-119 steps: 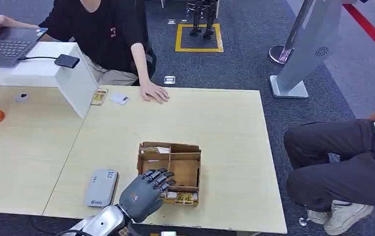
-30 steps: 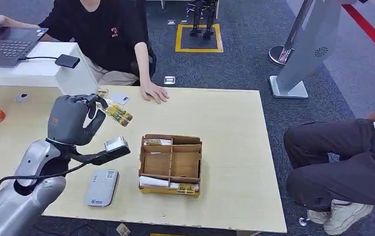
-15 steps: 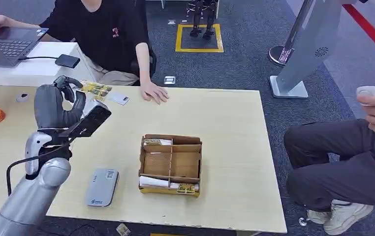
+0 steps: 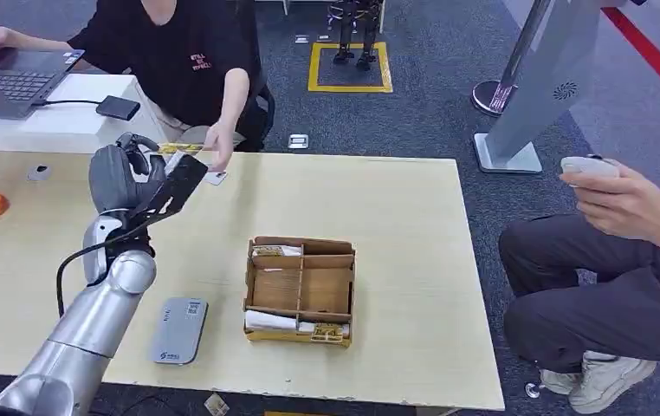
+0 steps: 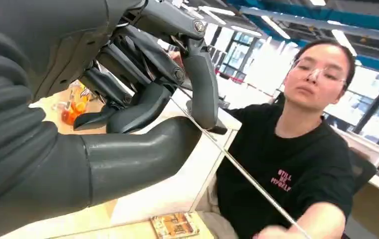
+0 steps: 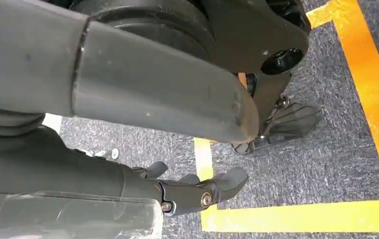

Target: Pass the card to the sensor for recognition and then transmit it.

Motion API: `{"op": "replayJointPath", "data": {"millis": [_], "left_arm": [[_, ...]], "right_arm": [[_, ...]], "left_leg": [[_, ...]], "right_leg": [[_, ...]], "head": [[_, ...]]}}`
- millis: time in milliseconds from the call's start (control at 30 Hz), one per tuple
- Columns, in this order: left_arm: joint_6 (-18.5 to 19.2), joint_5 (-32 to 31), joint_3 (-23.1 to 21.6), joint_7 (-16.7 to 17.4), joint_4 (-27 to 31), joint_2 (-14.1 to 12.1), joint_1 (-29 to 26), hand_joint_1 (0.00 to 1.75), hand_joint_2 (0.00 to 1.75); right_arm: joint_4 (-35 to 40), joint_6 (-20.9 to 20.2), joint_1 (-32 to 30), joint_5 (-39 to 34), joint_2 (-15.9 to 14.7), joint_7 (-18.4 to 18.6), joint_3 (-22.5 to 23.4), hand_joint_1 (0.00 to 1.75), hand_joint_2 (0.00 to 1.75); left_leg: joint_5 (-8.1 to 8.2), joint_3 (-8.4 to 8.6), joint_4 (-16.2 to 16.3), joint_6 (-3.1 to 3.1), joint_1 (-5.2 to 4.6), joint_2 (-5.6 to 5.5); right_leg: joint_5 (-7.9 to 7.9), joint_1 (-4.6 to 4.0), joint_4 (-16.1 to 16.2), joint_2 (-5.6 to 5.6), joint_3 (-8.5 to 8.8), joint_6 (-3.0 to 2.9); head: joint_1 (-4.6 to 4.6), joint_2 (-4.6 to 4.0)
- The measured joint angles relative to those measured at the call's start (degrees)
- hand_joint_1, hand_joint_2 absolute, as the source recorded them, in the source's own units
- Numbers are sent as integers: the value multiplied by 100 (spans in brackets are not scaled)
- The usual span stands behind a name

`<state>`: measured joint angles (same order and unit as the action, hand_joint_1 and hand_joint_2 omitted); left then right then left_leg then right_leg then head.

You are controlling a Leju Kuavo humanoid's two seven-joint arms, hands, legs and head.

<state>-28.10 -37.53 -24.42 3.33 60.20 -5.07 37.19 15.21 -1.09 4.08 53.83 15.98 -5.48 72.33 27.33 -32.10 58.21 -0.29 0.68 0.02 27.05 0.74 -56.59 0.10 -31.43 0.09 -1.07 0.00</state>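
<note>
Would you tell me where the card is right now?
In the head view, the card is at the table's far left, held by the left hand, with the person's hand reaching it.

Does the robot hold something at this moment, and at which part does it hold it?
Yes. The left hand holds the card by one end, pinched in its fingers. A person's hand touches the other end. The right hand holds nothing.

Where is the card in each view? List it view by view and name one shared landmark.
Head view: the card is at the far table edge, pinched in the left hand, with a person's hand at its other end.
Left wrist view: it is seen edge-on, a thin line running out from the fingers.
Right wrist view: not in it.
Shared landmark: the person in the black shirt.
</note>
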Motion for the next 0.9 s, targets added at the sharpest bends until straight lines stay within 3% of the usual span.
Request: {"op": "replayJointPath", "data": {"millis": [333, 633, 667, 700, 833, 867, 900], "left_arm": [[-131, 121, 147, -107, -895, 183, 243, 175, 175], [-186, 132, 182, -186, -1223, 232, 300, 175, 175], [-184, 132, 182, -188, -1240, 232, 300, 143, 175], [-177, 136, 182, -190, -1251, 232, 300, 0, 175], [-121, 361, 221, -286, -1277, 256, 288, 0, 175], [-74, 486, 243, -359, -1277, 277, 277, 0, 0], [28, 703, 269, -453, -1269, 293, 253, 0, 0]], "right_arm": [[-153, 55, 24, 26, -55, -20, -125, 0, 0], [-199, 68, 24, 44, -81, -20, -184, 0, 0], [-199, 68, 24, 44, -83, -20, -190, 0, 0], [-199, 68, 24, 44, -85, -18, -201, 0, 0], [-201, 77, 24, 15, -87, -18, -216, 0, 0], [-201, 81, 23, 0, -87, -18, -216, 0, 0], [-203, 88, 22, -15, -87, -20, -216, 0, 0]], "left_leg": [[-1, 0, 0, -1, 0, 0], [-1, -1, 0, -2, 0, 0], [-1, -1, 0, -2, 0, 0], [-1, -1, 0, -2, 0, 0], [-1, -1, 0, -2, 0, -1], [-1, -1, 0, -2, 0, -1], [-1, -1, 0, -2, 0, -1]], "right_leg": [[0, 0, 0, -1, 0, 0], [0, 0, 0, -1, 0, 0], [0, 0, 0, -1, 0, 0], [0, 0, 0, -1, 0, 0], [0, 0, 0, -1, 0, 0], [0, 0, 0, -1, 0, 0], [0, 0, 0, -1, 0, 0]], "head": [[2, 0], [0, 0], [0, 0], [0, 0], [0, 0], [0, 0], [2, 0]]}}
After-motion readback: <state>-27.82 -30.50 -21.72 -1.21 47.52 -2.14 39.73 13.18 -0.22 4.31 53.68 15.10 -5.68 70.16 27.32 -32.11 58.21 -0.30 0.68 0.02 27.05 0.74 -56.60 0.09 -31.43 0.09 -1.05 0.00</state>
